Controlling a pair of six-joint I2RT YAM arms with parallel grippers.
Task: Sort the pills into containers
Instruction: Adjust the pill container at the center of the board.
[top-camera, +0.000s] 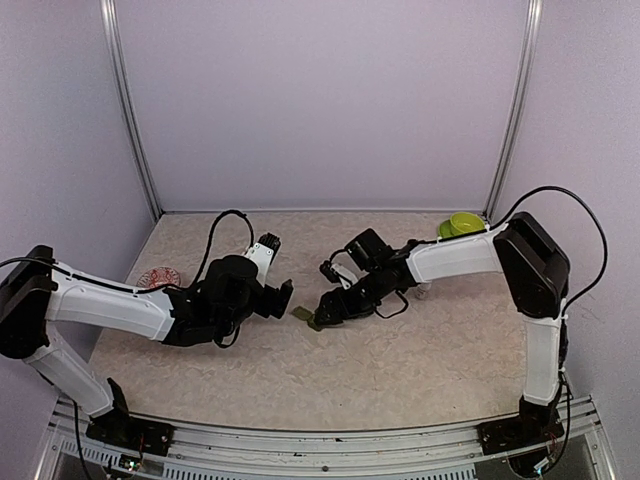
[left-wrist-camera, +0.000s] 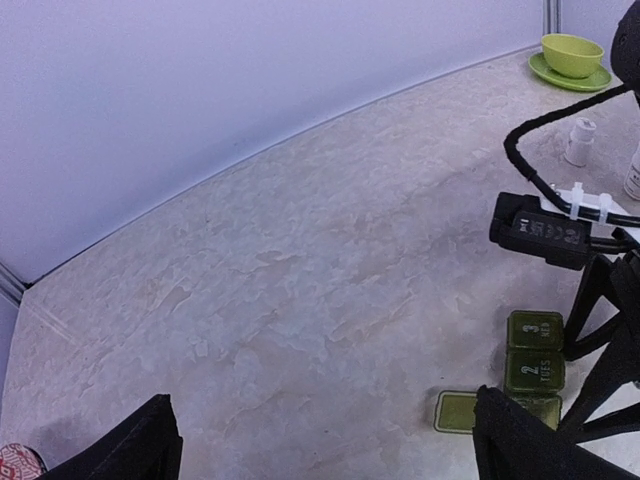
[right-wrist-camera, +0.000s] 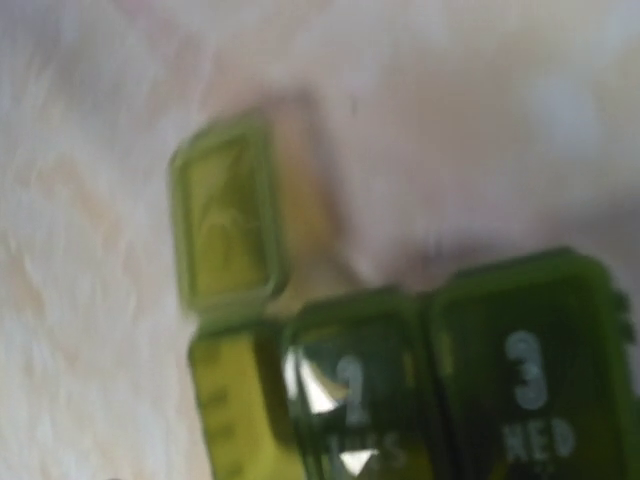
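White arm links, black joints, black left end effector, looped black cables (white zip tie, seemingly).

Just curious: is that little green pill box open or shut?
Partly open: the pill box has its end lid flipped out flat; lids 2 and 3 are shut.

Off in your far right corner, a lime-green bowl sits on a matching saucer, and a small white bottle stands upright a little nearer in. Over on your left, a red patterned dish lies on the mottled beige tabletop. Pale walls close in three sides.
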